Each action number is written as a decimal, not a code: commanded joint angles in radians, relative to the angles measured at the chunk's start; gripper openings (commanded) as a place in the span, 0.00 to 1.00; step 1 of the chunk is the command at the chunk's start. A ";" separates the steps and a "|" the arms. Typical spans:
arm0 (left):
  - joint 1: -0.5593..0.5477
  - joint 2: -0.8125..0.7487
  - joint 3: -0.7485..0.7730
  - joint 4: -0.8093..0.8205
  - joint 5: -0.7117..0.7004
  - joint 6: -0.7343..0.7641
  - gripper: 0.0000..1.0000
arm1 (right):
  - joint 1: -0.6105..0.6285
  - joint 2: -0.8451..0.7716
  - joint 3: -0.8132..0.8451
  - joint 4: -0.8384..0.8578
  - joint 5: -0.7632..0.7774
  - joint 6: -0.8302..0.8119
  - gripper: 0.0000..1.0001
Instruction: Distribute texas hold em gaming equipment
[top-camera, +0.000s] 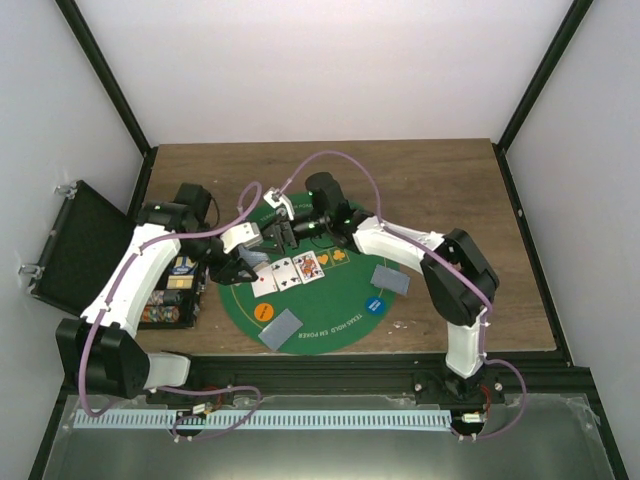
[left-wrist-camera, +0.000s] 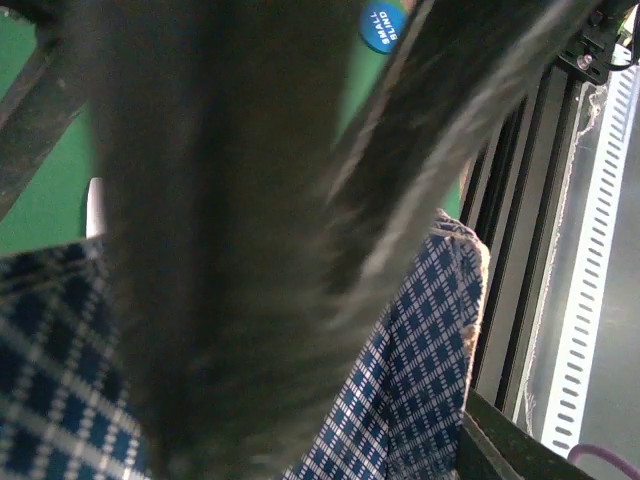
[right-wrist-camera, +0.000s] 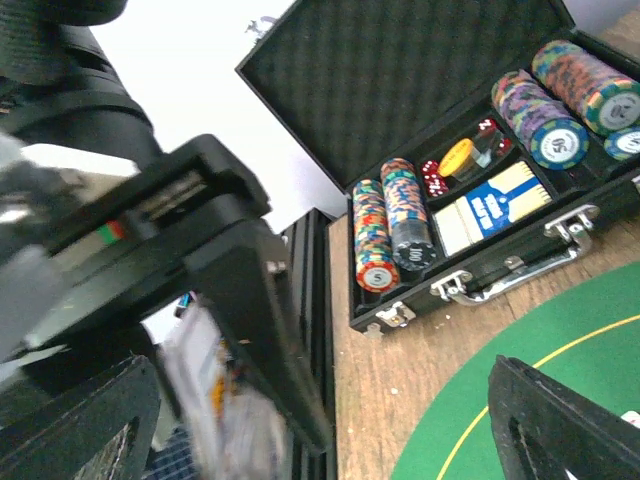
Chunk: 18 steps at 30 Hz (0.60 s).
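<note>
**Left of frame:** open chip case (top-camera: 168, 292), with chips racked inside.

**Centre-left:** left gripper (top-camera: 243, 264), clamped on a deck of playing cards (right-wrist-camera: 215, 405) above the upper-left edge of the green mat (top-camera: 330, 330). The deck is blurred. Its long axis apparently runs up-down in the right wrist view, faces toward that camera.

**Centre:** right gripper (top-camera: 284, 232), jaws spread and empty, just beside the deck. Below it lie three face-up cards (top-camera: 287, 272) in a row rising rightward, their long axes near vertical in frame.

**Probable step:** dealing community cards. Next, the right fingers must pinch off a single card.
</note>
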 joint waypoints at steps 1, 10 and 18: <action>-0.006 0.002 0.025 0.005 0.032 0.008 0.48 | 0.027 0.040 0.085 -0.085 0.032 -0.056 0.91; -0.006 -0.008 0.020 0.010 0.013 0.014 0.46 | 0.010 -0.021 0.054 -0.193 0.212 -0.118 0.70; -0.006 -0.001 0.017 0.022 0.005 0.007 0.46 | 0.001 -0.086 0.015 -0.266 0.310 -0.171 0.55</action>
